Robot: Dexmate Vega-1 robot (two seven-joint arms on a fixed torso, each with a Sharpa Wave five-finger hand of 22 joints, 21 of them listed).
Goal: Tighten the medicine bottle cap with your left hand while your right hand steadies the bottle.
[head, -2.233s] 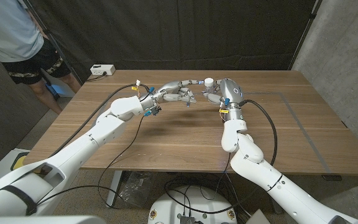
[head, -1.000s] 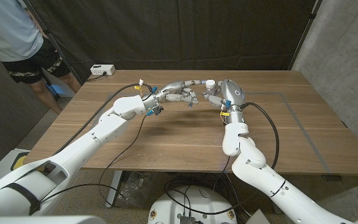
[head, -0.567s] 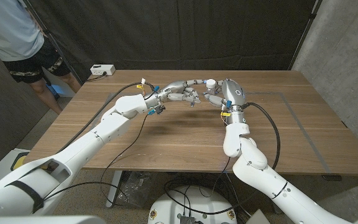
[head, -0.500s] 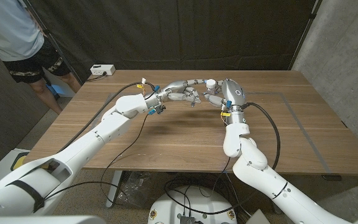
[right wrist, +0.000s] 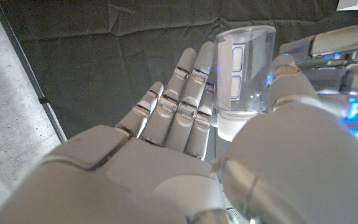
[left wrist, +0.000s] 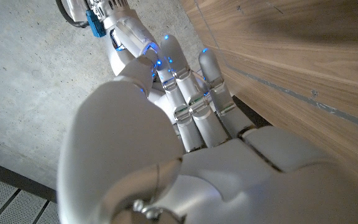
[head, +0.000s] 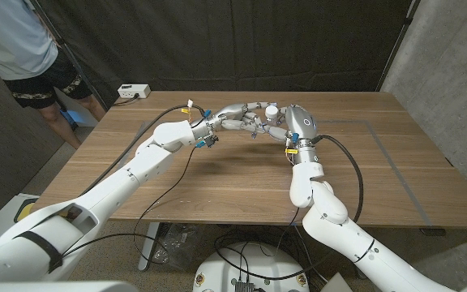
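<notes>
A clear medicine bottle (right wrist: pixel 244 68) with a white cap (head: pixel 273 107) is held in my right hand (head: pixel 300 123) at the back middle of the wooden table (head: pixel 217 178). In the right wrist view the bottle sits between that hand's thumb and fingers (right wrist: pixel 179 106), with the white end (right wrist: pixel 230 129) down by the thumb. My left hand (head: pixel 246 116) reaches in from the left, and its curled fingers (right wrist: pixel 347 40) lie right beside the bottle and cap. Whether they grip the cap is hidden. The left wrist view shows my left hand (left wrist: pixel 185 143) from behind, fingers bent.
A small white box (head: pixel 133 92) sits at the table's back left corner. A person (head: pixel 14 49) stands beyond that corner. Thin tape lines (head: pixel 383 154) mark the table's right half. A black curtain hangs behind the table.
My left hand has slid rightward, from a short gap away until its fingers are up against the cap. The right hand and bottle have stayed nearly still.
</notes>
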